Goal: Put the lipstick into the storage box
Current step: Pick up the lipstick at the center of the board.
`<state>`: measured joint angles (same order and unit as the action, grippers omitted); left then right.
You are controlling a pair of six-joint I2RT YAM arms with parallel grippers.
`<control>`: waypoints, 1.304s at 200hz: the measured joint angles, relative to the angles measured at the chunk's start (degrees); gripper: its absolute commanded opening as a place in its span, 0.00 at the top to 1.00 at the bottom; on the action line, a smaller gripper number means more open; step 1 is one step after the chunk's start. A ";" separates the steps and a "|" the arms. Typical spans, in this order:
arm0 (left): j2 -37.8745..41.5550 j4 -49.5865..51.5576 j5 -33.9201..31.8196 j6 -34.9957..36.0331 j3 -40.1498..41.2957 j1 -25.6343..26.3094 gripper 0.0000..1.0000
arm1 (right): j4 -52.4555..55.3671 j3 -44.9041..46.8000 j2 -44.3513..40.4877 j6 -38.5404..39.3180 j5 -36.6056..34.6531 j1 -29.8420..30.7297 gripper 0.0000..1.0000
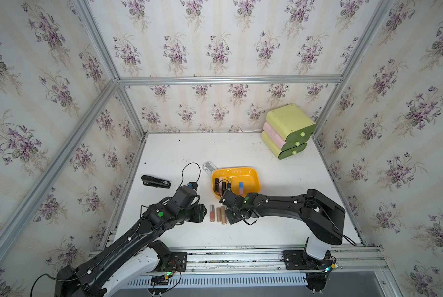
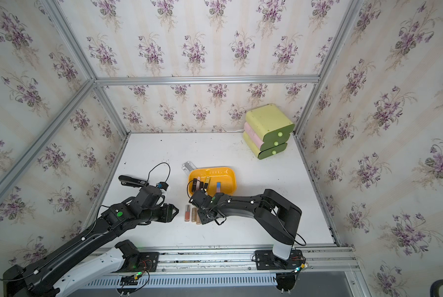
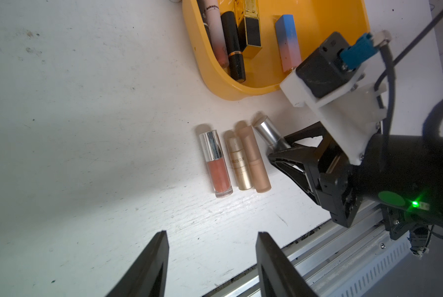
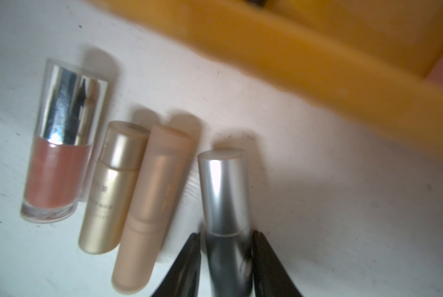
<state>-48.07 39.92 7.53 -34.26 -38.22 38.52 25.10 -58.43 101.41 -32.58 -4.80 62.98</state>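
Right gripper [image 4: 226, 234] pinching silver-capped lipstick [image 4: 223, 185], left gripper [image 3: 212, 233] spread, scuffed white table [image 1: 241, 154], violet-papered walls [image 1: 215, 38]

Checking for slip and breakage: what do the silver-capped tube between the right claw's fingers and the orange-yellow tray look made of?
Silver-capped dark tube: cap looks like brushed metal or metallised plastic, from its soft satin highlight; dark body glossy, material unclear. Shallow orange-yellow tray: probably moulded plastic, smooth and shiny, uniformly coloured rounded walls.
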 measured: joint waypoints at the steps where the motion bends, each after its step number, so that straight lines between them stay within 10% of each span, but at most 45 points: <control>1: -0.02 0.00 0.00 0.00 0.00 0.00 0.46 | -0.02 0.00 0.00 0.00 -0.04 0.00 0.69; 148: -2.67 -3.37 1.66 -0.66 -1.03 -0.39 0.41 | 1.99 2.45 -13.86 2.03 2.93 -0.76 0.82; 261: -2.01 -3.61 2.75 -0.59 -0.46 -2.10 0.41 | 0.68 -0.57 -19.69 5.64 13.49 -23.34 0.82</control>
<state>-50.09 36.32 10.28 -34.85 -38.68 36.42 25.78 -59.00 81.71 -26.94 8.69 39.64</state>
